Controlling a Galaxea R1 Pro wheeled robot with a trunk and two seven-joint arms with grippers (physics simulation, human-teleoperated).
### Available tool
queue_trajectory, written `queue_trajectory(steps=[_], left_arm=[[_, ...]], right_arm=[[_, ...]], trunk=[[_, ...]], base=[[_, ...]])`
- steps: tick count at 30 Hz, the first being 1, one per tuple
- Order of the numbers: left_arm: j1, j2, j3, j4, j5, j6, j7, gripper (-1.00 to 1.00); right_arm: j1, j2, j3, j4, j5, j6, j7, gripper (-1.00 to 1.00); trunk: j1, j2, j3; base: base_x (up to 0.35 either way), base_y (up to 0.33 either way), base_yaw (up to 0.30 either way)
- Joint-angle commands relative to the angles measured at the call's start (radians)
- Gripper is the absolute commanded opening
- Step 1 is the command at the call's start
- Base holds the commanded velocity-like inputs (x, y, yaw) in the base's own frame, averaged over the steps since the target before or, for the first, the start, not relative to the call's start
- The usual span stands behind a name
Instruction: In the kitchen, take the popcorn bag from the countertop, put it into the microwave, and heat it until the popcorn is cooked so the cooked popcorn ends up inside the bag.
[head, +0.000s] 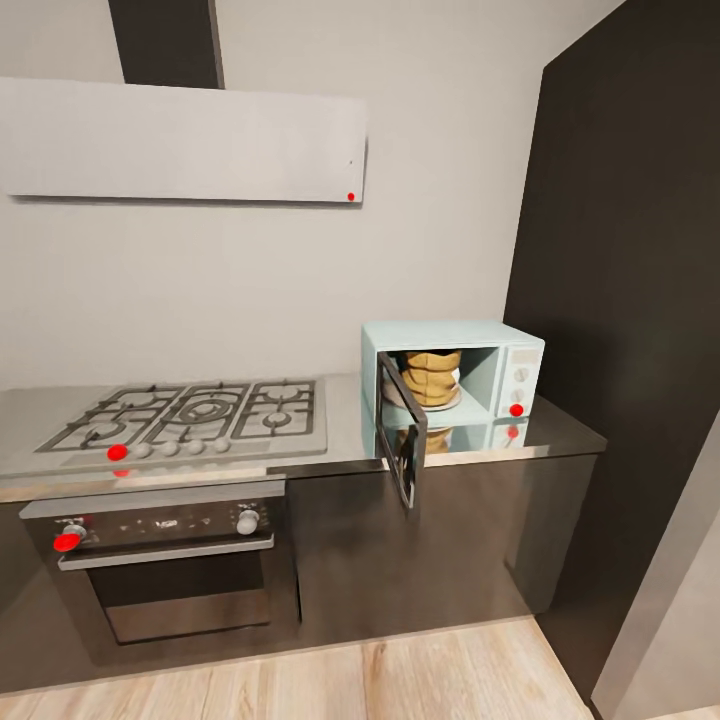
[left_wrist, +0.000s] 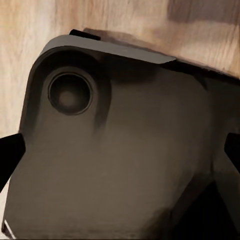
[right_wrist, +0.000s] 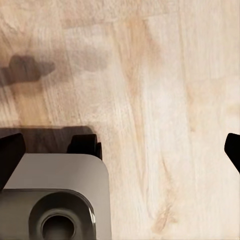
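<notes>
The pale mint-blue microwave (head: 500, 345) stands on the grey countertop (head: 560, 428) at the right end, against the wall. Its dark glass door (head: 402, 442) hangs wide open toward me. The tan popcorn bag (head: 431, 376) sits upright inside the cavity on a white plate. A red light shows on the white knob panel. In the left wrist view my left gripper (left_wrist: 120, 152) points down at the robot's grey base, fingertips far apart, nothing between them. My right gripper (right_wrist: 120, 152) hangs open above the wooden floor, also holding nothing.
A steel gas hob (head: 200, 415) fills the counter's left part, above a built-in black oven (head: 170, 560). A flat hood (head: 180, 140) hangs on the wall. A tall dark cabinet (head: 630, 300) closes off the right side. Wooden floor (head: 400, 680) lies before the cabinets.
</notes>
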Motion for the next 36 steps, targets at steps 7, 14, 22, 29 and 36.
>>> queue_trajectory(steps=[7,14,22,29,36], left_arm=[[0.045,-0.008,-0.003,-0.468,-0.138,0.258,-0.005,1.0],[-0.086,-0.018,-0.005,-0.871,-0.154,0.448,-0.012,1.0],[-0.341,-0.077,-0.045,-0.886,-0.155,0.501,-0.121,1.0],[-0.516,-0.091,-0.048,-0.888,-0.155,0.52,-0.127,1.0],[-0.593,-0.116,-0.064,-0.993,-0.154,0.58,-0.133,1.0]], right_arm=[[-0.001,-0.003,-0.008,0.003,0.009,-0.004,0.0,1.0],[-0.001,-0.004,-0.008,0.002,0.009,-0.01,0.0,1.0],[-0.001,-0.006,-0.008,0.002,0.009,-0.016,0.0,1.0],[-0.001,-0.005,-0.008,0.002,0.009,-0.017,0.0,1.0],[-0.001,-0.004,-0.008,0.002,0.01,-0.017,0.0,1.0]], trunk=[[0.0,0.0,-0.001],[0.0,0.0,-0.001],[0.0,0.0,-0.001],[0.0,0.0,-0.001],[0.0,0.0,-0.001]], base=[[0.0,0.0,0.0],[0.0,0.0,0.0],[0.0,0.0,0.0],[0.0,0.0,0.0],[0.0,0.0,0.0]])
